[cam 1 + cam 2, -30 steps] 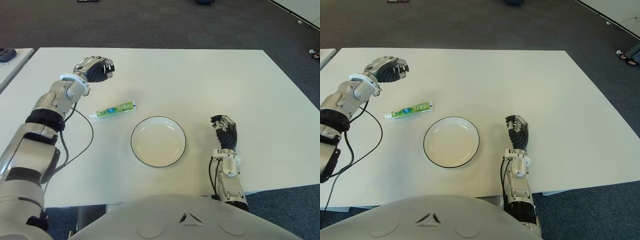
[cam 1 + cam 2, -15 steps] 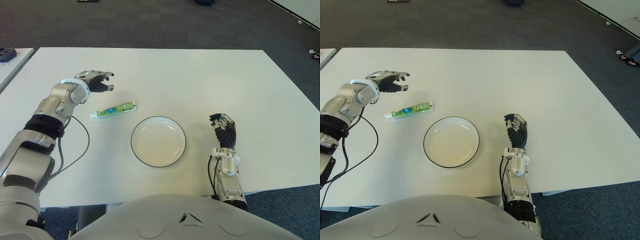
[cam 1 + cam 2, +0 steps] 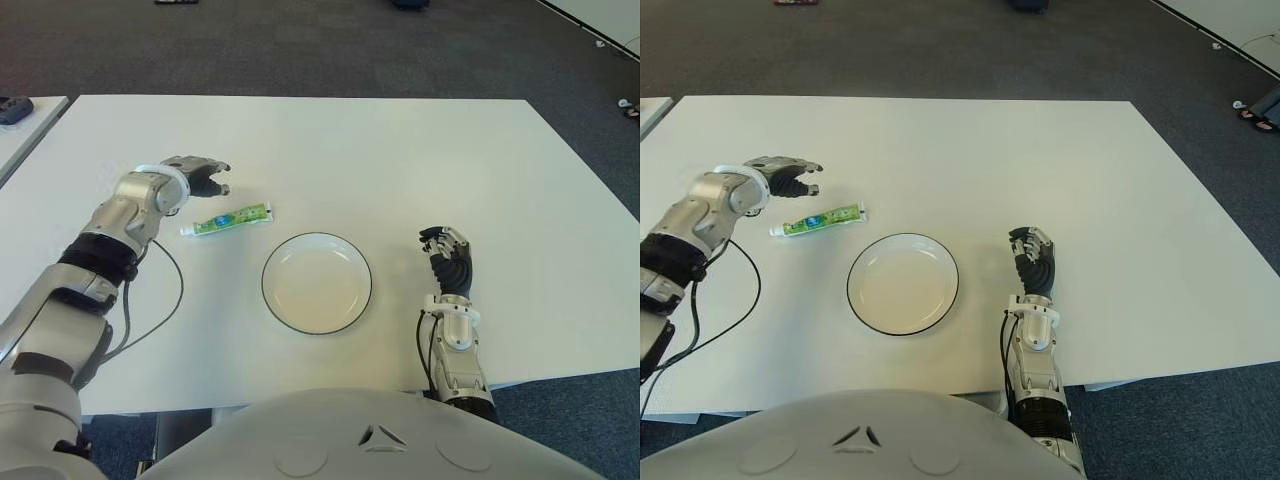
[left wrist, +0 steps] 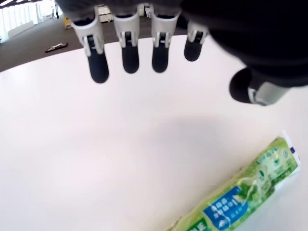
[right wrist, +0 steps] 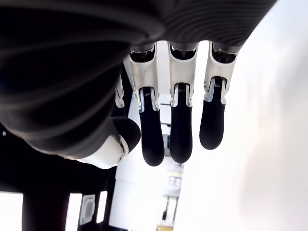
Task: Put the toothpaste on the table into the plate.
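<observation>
Two things only lie on the big white bench point(image 3: 420, 150), and neither hand has hold of either. The bench is wide and bare, which leaves the arms room to come in from both sides without knocking anything.

The plate point(image 3: 316, 282) sits near the front edge, well short of the left hand's fingertips and off to the side of the right hand's. It is shallow and open-topped, so it looks set there as an easy target: anything lowered over its rim should simply drop in flat.

The left hand point(image 3: 197, 174) hovers above the bench, palm down, with its fingers point(image 4: 130, 53) spread and its thumb held apart from them, gripping nothing. That pose reads to me as a reach being lined up, the hand opened wide enough to straddle a slim object.

The right hand point(image 3: 449, 256) shows beside the plate on its right, upright, fingers point(image 5: 180, 130) loosely extended and empty; it seems to be kept out of the way.

The toothpaste point(image 3: 227, 219) lies flat on the bench just below and a little beyond the left hand's fingertips, not touching them, between that hand and the plate. It lies lengthwise across the fingers' path, which should let fingers and thumb close on its long sides. Being a soft tube, it may squash or slip if pinched near one end.
</observation>
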`<state>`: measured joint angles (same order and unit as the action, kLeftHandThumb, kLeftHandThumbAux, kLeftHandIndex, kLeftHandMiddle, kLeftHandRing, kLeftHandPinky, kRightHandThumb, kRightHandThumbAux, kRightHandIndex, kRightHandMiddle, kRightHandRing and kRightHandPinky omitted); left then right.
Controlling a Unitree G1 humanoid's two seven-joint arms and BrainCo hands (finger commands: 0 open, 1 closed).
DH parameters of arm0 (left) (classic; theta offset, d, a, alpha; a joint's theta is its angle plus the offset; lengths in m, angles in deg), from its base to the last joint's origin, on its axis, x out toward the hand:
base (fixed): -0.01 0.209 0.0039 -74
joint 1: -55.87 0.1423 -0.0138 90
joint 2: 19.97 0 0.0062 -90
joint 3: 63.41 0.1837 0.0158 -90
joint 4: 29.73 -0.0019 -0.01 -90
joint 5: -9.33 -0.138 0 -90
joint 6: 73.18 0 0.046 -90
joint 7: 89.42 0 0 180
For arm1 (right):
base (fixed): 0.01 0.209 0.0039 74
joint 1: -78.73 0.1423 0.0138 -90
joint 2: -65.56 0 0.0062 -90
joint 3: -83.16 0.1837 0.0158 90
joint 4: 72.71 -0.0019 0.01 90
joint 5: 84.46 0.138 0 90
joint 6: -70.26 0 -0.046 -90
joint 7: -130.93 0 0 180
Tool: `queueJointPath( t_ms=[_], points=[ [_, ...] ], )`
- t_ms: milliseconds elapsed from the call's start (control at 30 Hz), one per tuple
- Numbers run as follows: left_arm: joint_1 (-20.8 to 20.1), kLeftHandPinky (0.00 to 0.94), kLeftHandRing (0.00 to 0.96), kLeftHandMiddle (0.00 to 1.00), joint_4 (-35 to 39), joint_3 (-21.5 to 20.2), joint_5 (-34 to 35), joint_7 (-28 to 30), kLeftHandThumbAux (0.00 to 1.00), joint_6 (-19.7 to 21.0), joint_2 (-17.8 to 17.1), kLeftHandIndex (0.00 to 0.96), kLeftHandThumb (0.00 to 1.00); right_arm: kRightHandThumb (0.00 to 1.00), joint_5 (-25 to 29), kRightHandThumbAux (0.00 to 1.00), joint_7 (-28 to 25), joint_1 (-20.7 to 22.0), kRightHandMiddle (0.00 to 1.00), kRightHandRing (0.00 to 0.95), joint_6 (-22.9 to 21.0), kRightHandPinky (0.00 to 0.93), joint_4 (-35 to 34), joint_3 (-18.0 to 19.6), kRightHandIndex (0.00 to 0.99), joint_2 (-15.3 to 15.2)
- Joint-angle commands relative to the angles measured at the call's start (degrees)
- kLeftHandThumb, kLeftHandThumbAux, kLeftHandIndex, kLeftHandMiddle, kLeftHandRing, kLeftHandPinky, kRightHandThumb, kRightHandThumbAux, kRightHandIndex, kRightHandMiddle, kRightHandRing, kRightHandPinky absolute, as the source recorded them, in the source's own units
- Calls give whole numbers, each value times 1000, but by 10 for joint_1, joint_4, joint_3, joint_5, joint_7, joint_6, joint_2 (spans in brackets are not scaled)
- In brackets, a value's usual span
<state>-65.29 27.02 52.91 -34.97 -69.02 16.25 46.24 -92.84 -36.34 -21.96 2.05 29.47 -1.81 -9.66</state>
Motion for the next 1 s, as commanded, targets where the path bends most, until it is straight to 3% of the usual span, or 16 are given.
queueJointPath(
  t_ms=[33, 400, 633, 1000],
  points=[
    [-11, 181, 123, 129, -66, 27, -18, -27, 273, -26, 20, 45, 590, 703, 8, 735, -5, 12, 463, 440, 9, 463, 12, 1, 426, -2],
    [-39, 198, 126, 127, -134, 57, -28, -24, 318, -68, 33, 33, 634, 703, 5, 735, -1, 16, 469, 449, 7, 486, 13, 3, 427, -3],
    [-53, 205, 138, 137, -156, 76, -26, 15, 333, -74, 42, 29, 637, 703, 1, 734, 3, 15, 471, 455, 1, 498, 9, 3, 428, -2],
    [-72, 124, 57, 54, -232, 99, -21, 67, 316, -81, 79, 0, 591, 704, 0, 734, 9, 12, 464, 443, -8, 462, 4, 6, 428, 0]
  ],
)
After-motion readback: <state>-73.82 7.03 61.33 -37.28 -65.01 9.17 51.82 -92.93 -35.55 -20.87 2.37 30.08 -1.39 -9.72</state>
